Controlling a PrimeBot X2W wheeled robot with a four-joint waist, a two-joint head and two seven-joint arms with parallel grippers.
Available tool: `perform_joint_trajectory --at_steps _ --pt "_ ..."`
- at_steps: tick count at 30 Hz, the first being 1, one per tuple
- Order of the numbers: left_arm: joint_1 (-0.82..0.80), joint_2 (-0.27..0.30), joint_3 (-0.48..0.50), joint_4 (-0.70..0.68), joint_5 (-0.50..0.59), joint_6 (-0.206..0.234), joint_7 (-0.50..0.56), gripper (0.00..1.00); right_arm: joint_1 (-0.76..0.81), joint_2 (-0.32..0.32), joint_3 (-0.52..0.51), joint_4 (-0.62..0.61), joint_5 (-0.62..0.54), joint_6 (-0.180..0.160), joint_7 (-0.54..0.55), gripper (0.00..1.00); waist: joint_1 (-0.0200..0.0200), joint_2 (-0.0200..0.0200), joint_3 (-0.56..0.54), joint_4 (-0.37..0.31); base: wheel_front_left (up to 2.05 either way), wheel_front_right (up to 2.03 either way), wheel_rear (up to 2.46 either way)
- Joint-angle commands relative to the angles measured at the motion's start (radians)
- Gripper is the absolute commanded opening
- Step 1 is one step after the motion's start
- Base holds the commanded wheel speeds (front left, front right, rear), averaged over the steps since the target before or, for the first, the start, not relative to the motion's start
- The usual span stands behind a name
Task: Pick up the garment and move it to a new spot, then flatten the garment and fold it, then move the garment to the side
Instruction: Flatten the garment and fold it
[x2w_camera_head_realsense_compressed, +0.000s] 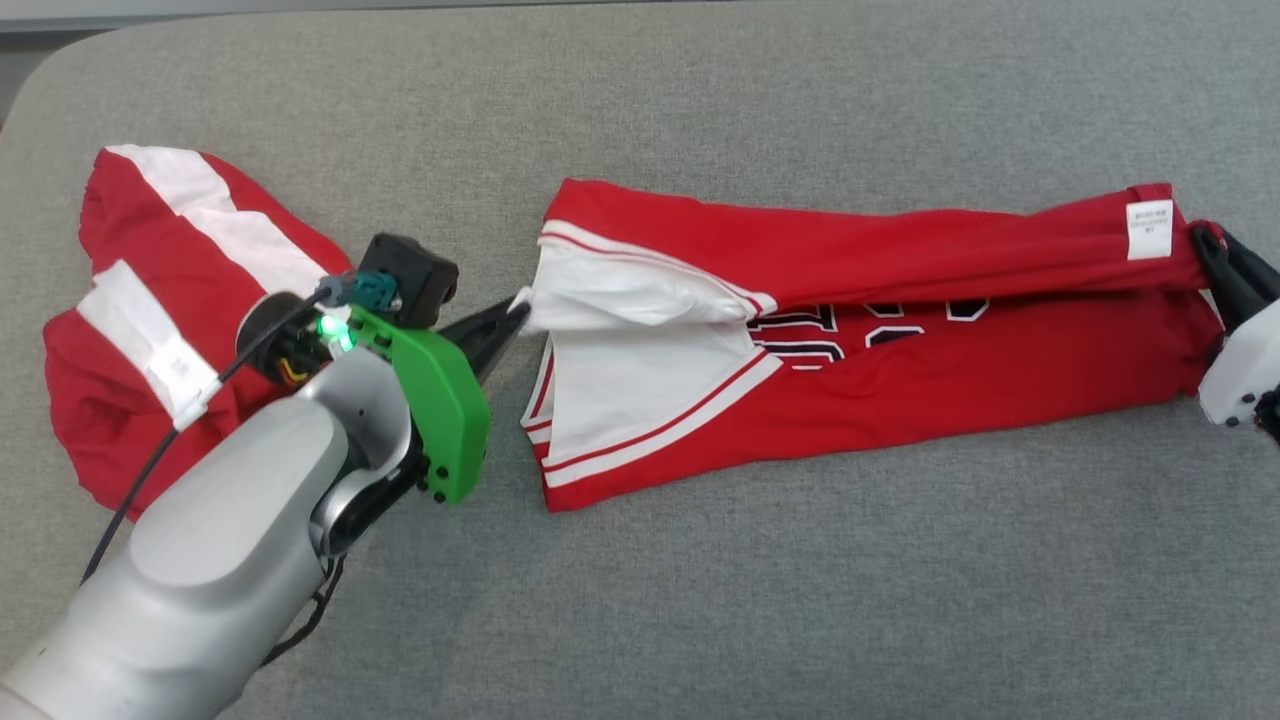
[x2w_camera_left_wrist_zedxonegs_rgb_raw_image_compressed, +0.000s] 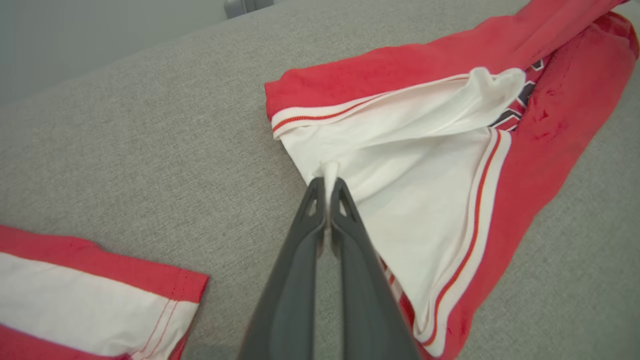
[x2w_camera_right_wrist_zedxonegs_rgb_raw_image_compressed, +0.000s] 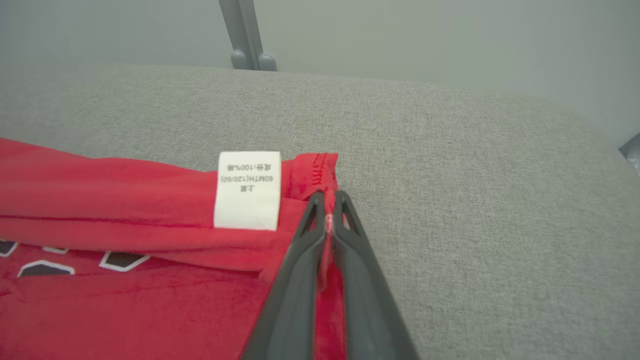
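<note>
**Jersey pinned at both ends, held for the lengthwise fold**

Both arms are gripping rn. My left fingers (x2w_camera_head_realsense_compressed: 490, 330) are closed tight on a tuft of the white lining (x2w_camera_left_wrist_zedxonegs_rgb_raw_image_compressed: 400, 165) at the open collar/armhole end of the red jersey (x2w_camera_head_realsense_compressed: 900, 340). The left wrist cam shows the cloth peaking up between the tips. The right fingers (x2w_camera_head_realsense_compressed: 1225, 265) are clamped on the red hem corner (x2w_camera_right_wrist_zedxonegs_rgb_raw_image_compressed: 320, 167), just beside the white care label (x2w_camera_right_wrist_zedxonegs_rgb_raw_image_compressed: 247, 190). There's no gap to speak of on either side, just fabric.

The jersey lies across the middle of the grey fabric-covered tabletop (x2w_camera_head_realsense_compressed: 800, 600), running left to right. It's doubled lengthwise, w/ the dark outlined lettering half buried under the top flap.

Why hold it like this: imo gripping both ends of the flap lets me carry it over in the lengthwise fold. The collar end isn't flat yet. The white inside is flared open and the striped trim curls, so I'd call this mid-fold, w/ the fold not done.

A 2nd red-and-white garment (x2w_camera_head_realsense_compressed: 170, 300) sits bunched at far left, partly under my left arm and apart from the jersey. It's a snag risk if I swing that arm back.

The left grip is only on a thin pinch of lining, so it could slip w/ too much pull
</note>
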Motion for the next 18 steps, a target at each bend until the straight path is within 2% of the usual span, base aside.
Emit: perform_joint_trajectory --at_steps 1,5,9,18 --pt "0.042 0.032 0.001 -0.042 -0.024 0.012 0.025 0.00 0.027 -0.016 0.011 -0.008 0.022 -0.002 0.018 0.00 0.0000 0.0000 -0.028 0.001 0.00 0.00 0.00" --pt "0.117 0.085 -0.009 -0.148 -0.070 0.032 0.088 0.00 0.059 -0.042 0.042 -0.029 0.051 -0.002 0.067 0.00 0.0000 0.0000 -0.040 -0.007 0.00 0.00 0.00" --pt "0.167 0.112 -0.025 -0.223 -0.081 0.057 0.118 0.00 0.080 -0.056 0.060 -0.039 0.083 -0.002 0.113 0.00 0.0000 0.0000 -0.047 -0.013 0.00 0.00 0.00" --pt "0.210 0.097 -0.078 -0.240 -0.026 0.082 0.106 0.00 0.094 -0.069 0.104 -0.063 0.124 -0.002 0.184 0.00 0.0000 0.0000 -0.053 -0.026 0.00 0.00 0.00"
